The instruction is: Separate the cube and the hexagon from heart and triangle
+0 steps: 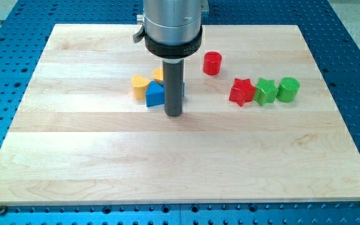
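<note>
Separation looks barely begun to you: my tip (174,115), a bare rod with nothing to clamp, sits beside the still-clustered yellow heart (140,85), blue triangle (155,94) and yellow block (159,74) at upper centre.

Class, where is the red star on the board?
The red star sits right of centre in the camera view, touching the green star on its right, below the red cylinder.

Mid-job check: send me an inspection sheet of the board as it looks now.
Surface: pale wooden board on a blue perforated table.
Job's things: yellow heart block, blue triangular block and a yellow block partly hidden by the rod, clustered.
Clutter: red cylinder block; red star block, green star block, green cylinder block in a row.
End effector: my tip just right of the blue block.
Cables: nothing seen.
Surroundings: nothing seen.
</note>
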{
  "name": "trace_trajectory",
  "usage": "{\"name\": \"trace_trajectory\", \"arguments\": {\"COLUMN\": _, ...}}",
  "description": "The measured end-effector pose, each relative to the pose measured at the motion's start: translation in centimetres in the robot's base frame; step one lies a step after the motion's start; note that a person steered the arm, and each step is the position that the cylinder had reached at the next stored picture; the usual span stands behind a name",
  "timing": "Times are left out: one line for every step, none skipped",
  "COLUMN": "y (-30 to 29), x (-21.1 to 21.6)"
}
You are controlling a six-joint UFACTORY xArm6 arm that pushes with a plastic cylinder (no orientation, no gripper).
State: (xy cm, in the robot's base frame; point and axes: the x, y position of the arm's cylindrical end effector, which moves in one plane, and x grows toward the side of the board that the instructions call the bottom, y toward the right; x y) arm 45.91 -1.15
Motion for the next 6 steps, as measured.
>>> {"name": "trace_trajectory", "arguments": {"y": 0.5, "x": -0.8}}
{"name": "trace_trajectory", "arguments": {"y": 1.9, "x": -2.2}}
{"name": "trace_trajectory", "arguments": {"y": -1.0, "x": -4.6}}
{"name": "trace_trajectory", "arguments": {"y": -2.3, "x": -8.5}}
{"name": "trace_trajectory", "arguments": {"y": 0.0, "x": -13.7}}
{"name": "trace_trajectory", "arguments": {"y": 4.8, "x": -15.2}}
